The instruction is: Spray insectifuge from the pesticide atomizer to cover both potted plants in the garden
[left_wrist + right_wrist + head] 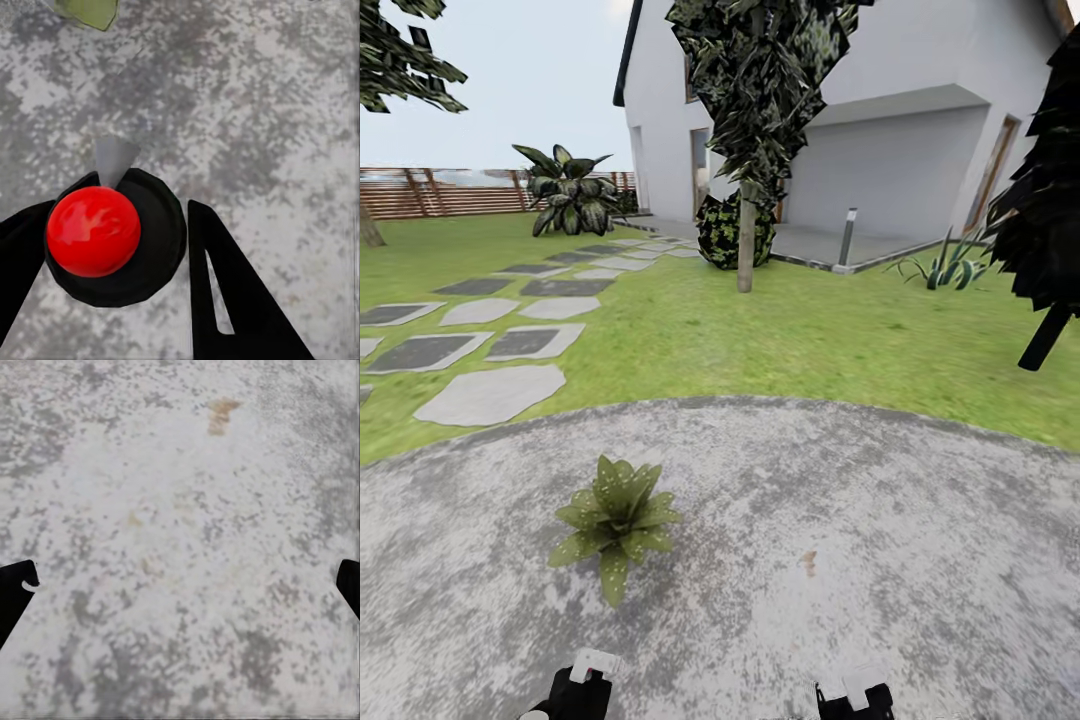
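Head view puts one potted plant (617, 520) on the grey patio (880, 560), just ahead of my left gripper (582, 688). That gripper clamps the sprayer (112, 236), its red cap showing between the fingers. To the right, my right gripper (180, 585) hangs wide apart over bare paving.

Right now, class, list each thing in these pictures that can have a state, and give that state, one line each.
potted plant: upright on the patio, leaves spread, untouched.
pesticide atomizer: held between the left gripper's fingers, red top showing.
left gripper: shut on the pesticide atomizer.
right gripper: open, holding nothing, above the patio.
patio: grey, mottled, with one small brown stain.
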